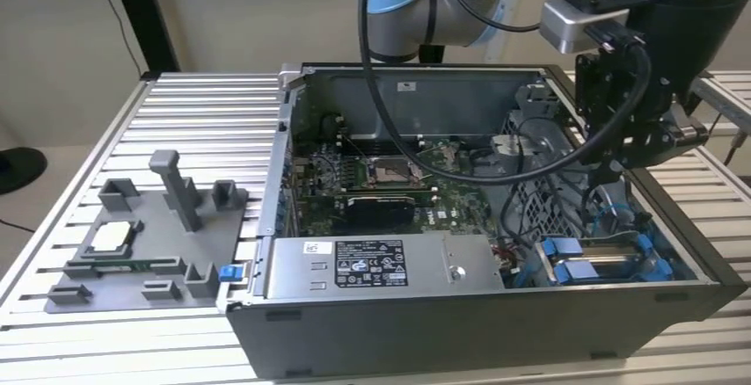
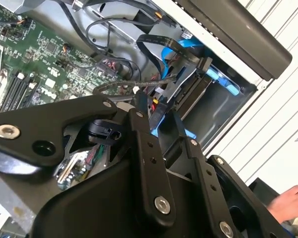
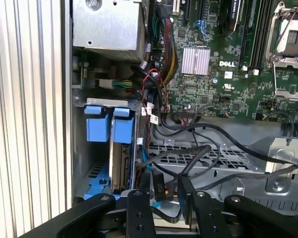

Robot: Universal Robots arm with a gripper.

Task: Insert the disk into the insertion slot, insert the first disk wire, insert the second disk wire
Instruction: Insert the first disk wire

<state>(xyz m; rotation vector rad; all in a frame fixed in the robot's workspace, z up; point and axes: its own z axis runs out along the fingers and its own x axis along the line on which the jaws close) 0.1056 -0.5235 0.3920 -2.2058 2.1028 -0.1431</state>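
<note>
The disk [image 1: 601, 260], silver in its bright blue frame, sits in the insertion slot at the front corner of the open computer case [image 1: 470, 315], on the exterior view's right. The first wrist view shows its blue tabs [image 3: 109, 126] and the disk's edge [image 3: 122, 171] inside the bay. My gripper [image 1: 608, 172] hangs over that corner, above the disk. In both wrist views its two black fingers [image 3: 139, 203] close on a black disk wire connector [image 3: 159, 190], held just off the disk's end [image 2: 157, 113]. Black and blue cables [image 2: 154, 47] loop around it.
The motherboard [image 1: 388, 174] fills the case floor and a grey power supply box [image 1: 375, 266] lies along the front. A grey fixture plate with posts [image 1: 153, 244] stands on the ribbed table on the exterior view's left. A person's hand [image 2: 289, 201] is beside the case.
</note>
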